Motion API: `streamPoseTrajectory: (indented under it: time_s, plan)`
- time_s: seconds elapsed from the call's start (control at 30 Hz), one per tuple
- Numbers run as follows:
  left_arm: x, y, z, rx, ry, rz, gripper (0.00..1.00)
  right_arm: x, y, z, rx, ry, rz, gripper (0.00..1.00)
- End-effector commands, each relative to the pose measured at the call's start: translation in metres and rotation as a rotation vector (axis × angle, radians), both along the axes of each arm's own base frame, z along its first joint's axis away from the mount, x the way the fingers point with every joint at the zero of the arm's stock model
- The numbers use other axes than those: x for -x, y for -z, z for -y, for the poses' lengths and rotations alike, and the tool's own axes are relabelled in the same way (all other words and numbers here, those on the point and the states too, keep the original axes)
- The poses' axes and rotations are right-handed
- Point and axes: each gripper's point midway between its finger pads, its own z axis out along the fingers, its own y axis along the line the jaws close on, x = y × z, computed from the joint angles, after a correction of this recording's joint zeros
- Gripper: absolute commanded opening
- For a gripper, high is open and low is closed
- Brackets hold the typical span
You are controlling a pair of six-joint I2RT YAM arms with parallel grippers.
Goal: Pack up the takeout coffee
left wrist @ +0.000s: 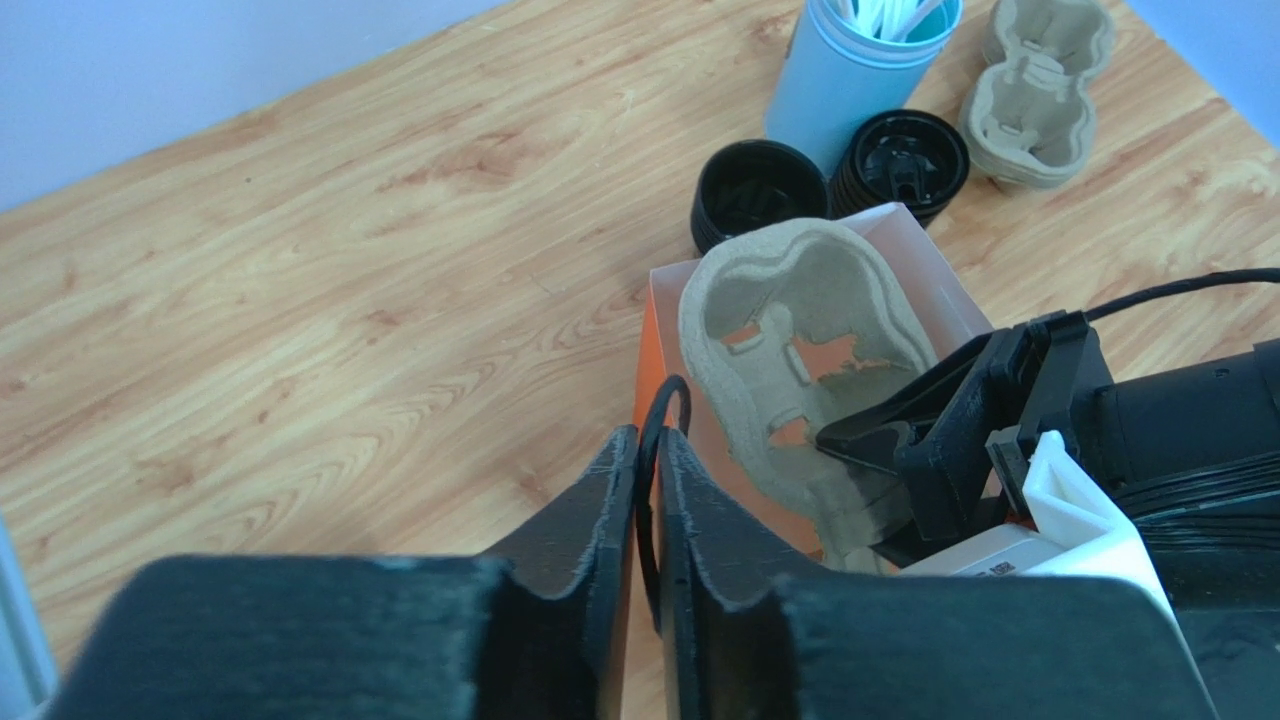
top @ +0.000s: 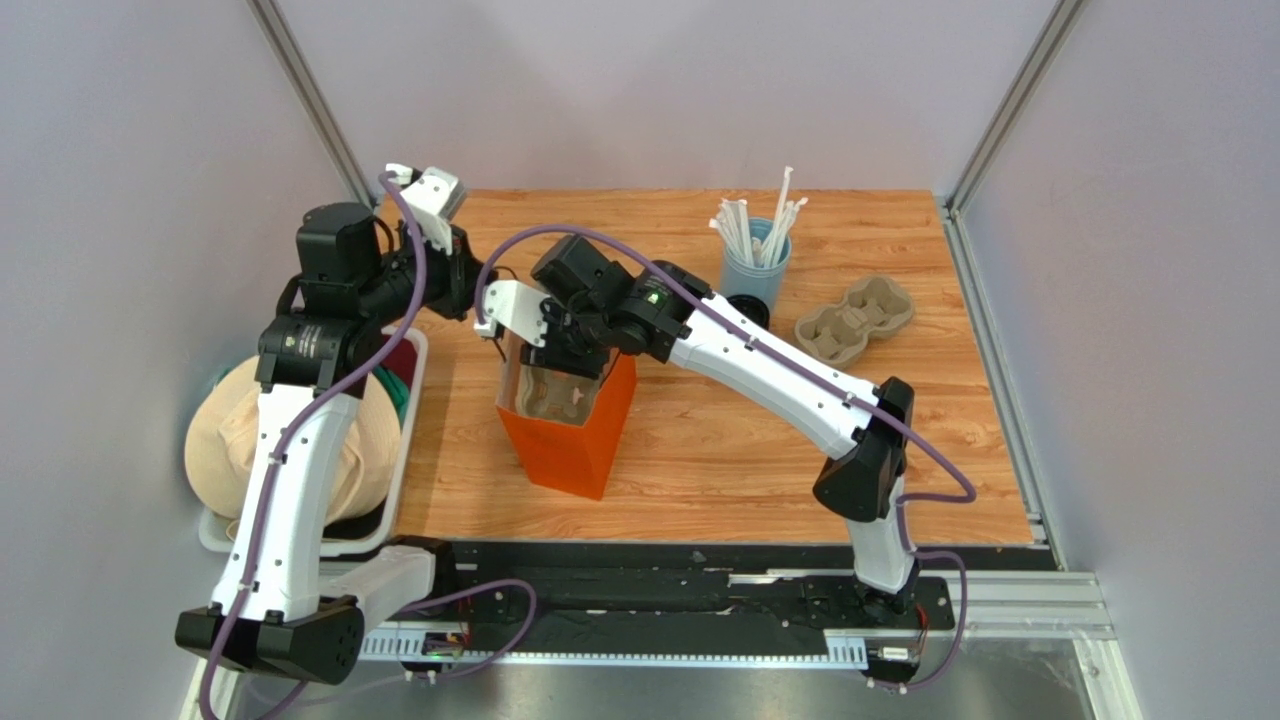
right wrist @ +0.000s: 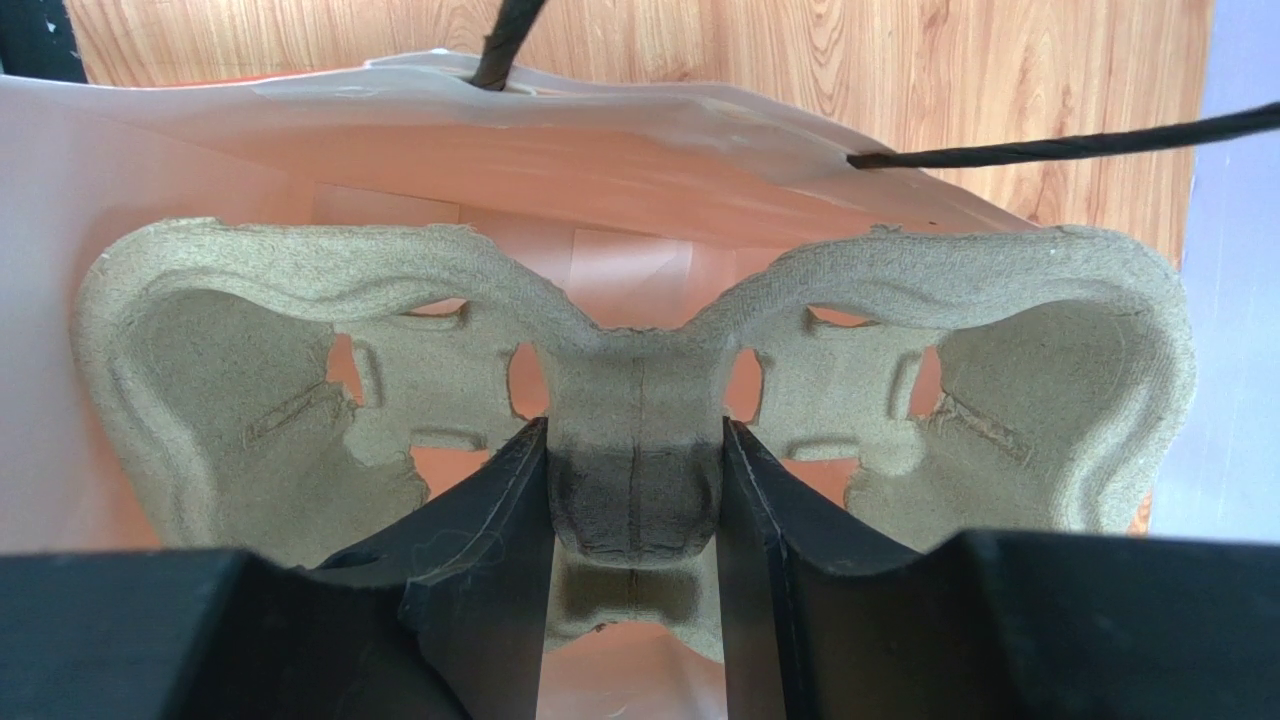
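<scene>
Takeout coffee cup sits on the bench just behind the orange bag, right beside the blue straw cup and a black lid. The right end effector is clamped on the middle ridge of a cardboard tray that's filling the bag's mouth. The left end effector is pinched narrow on the bag's black handle. A spare tray lies further back.

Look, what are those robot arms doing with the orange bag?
Two robot arms are packing a bag. The left fingers pinch the black handle of the orange bag. The right fingers grip a cardboard cup tray by its middle, partly inside the bag's open top. The dark coffee cup sits on the table by the blue straw cup, not packed yet.
</scene>
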Motion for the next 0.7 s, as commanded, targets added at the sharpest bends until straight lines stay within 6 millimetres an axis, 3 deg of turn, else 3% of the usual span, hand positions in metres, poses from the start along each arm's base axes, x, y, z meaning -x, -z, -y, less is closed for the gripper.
streamPoseTrajectory:
  time_s: [0.0,0.1,0.47,0.53,0.57,0.6,0.67]
  plan:
    - [-0.002,-0.005,0.002,0.028,0.002,0.015,0.10,0.004,-0.008,0.002,-0.023,0.047,-0.021,0.18]
    - [-0.003,-0.004,-0.001,0.028,-0.019,0.011,0.00,0.006,-0.003,0.004,-0.005,0.060,-0.043,0.18]
    - [-0.010,0.002,-0.012,0.036,-0.117,-0.002,0.00,0.018,0.012,0.006,0.031,0.059,-0.125,0.18]
    - [-0.013,0.002,-0.017,0.034,-0.150,-0.001,0.00,0.018,0.017,0.008,0.045,0.050,-0.103,0.17]
    - [-0.013,0.003,-0.019,0.032,-0.159,-0.001,0.00,0.022,0.008,0.008,0.029,0.038,-0.068,0.17]
    - [-0.014,0.003,-0.020,0.031,-0.170,-0.002,0.00,0.013,0.003,0.007,0.022,0.049,-0.006,0.17]
    - [-0.017,0.005,-0.025,0.025,-0.203,-0.003,0.00,0.015,0.006,0.009,0.034,0.048,0.015,0.17]
